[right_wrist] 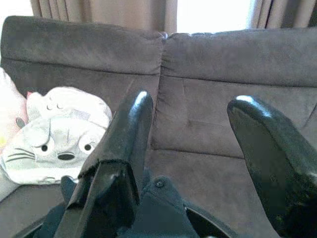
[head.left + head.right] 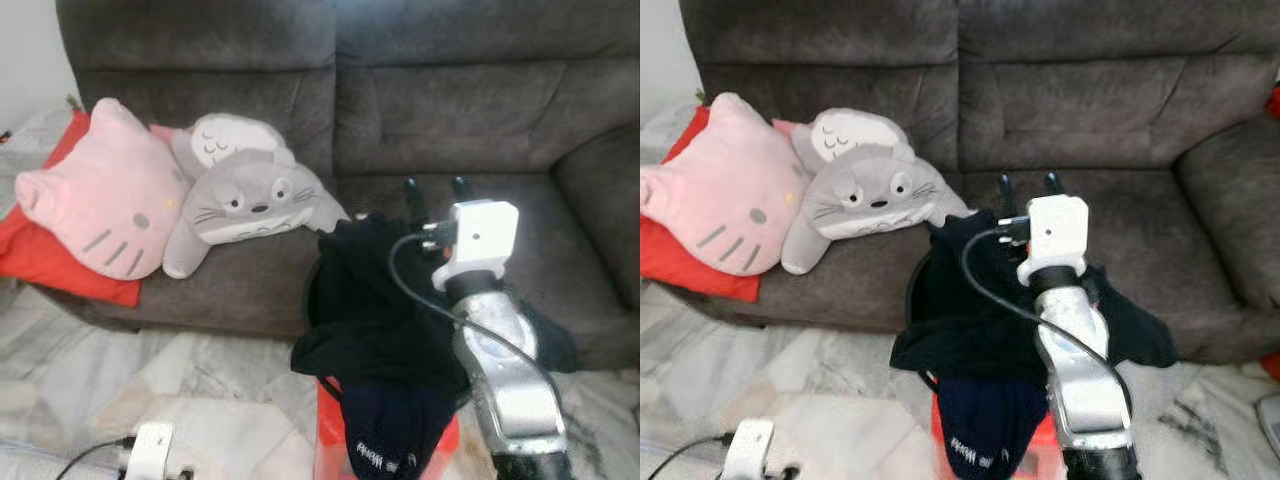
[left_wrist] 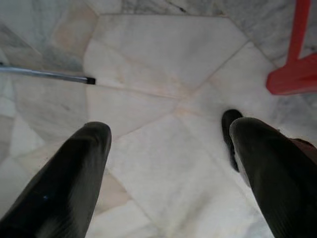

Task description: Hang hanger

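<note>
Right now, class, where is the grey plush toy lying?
The grey plush toy lies on the sofa seat, robot's left, against the pink cat cushion.

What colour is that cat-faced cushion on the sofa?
Pink cat-faced cushion, with grey whiskers; clearest in the left eye view.

Right wrist cam: right gripper (image 1: 190, 116) fingers spread, aimed at the grey sofa (image 1: 218, 84).
Dark garment (image 1: 158, 210) bunched just under the fingers; grey plush toy (image 1: 54, 139) on the seat, curtains (image 1: 104, 12) behind the backrest.
</note>
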